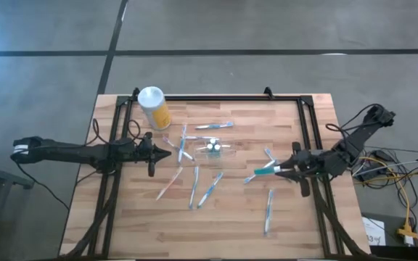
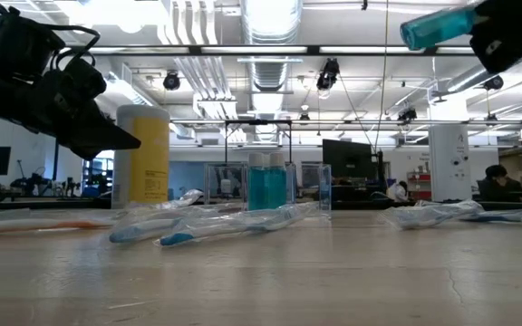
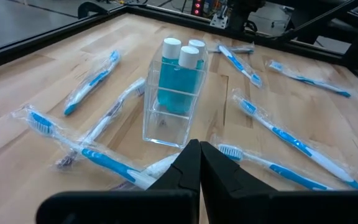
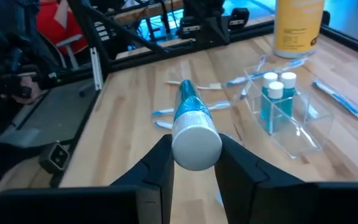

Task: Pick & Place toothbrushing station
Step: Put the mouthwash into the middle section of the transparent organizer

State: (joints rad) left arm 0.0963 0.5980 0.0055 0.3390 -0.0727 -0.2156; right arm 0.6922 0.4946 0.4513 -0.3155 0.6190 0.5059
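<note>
Transport step: right gripper [image 4: 194, 163] carries a teal bottle above the table, clamped between its fingers with the white cap end facing back at the wrist.

Ahead of that gripper, toward the table's middle, the toothbrushing station [image 1: 214, 150] stands upright, a clear box already holding small blue bottles [image 3: 178, 74]; wrapped toothbrushes [image 3: 95, 82] lie scattered around it. Next move probably calls for bringing the bottle over an empty compartment, tilting it upright, lowering, then releasing. Left gripper [image 3: 200, 163] hovers on the far side of the station, fingers pinched together, empty.
</note>
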